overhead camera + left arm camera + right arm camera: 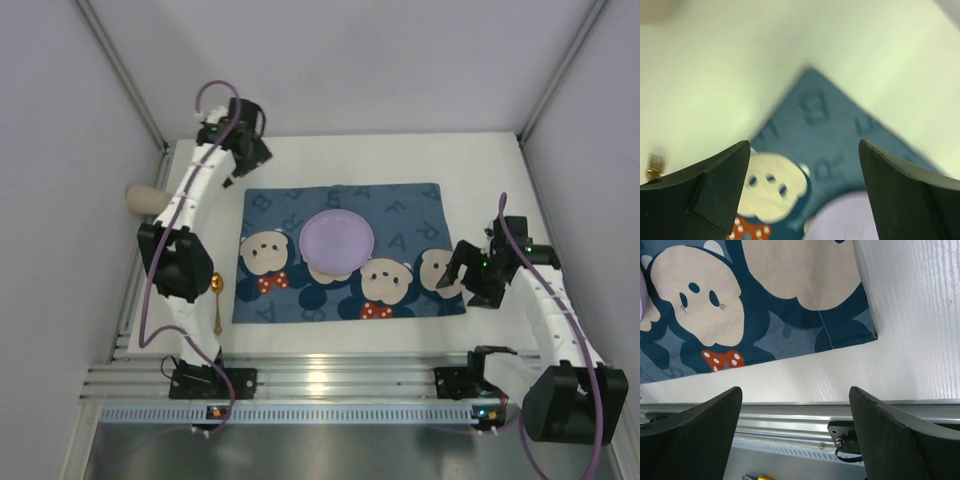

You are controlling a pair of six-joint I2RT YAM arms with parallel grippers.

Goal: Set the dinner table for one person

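Observation:
The dinner table [480, 170] is a plain white top with a ribbed aluminium rail [330, 382] along its near edge. A blue bear-print placemat [400, 215] lies in the middle with a lilac plate [337, 241] on it. A gold spoon [216, 293] lies on the table left of the placemat. My left gripper [248, 152] is open and empty above the placemat's far left corner [810, 100]; the plate's edge [850, 220] shows below it. My right gripper [456, 268] is open and empty at the placemat's right edge [790, 305].
A beige cup [144, 198] lies at the table's left edge. A gold utensil tip [655, 166] shows at the left of the left wrist view. Grey walls enclose the table on three sides. The rail [790, 415] shows in the right wrist view.

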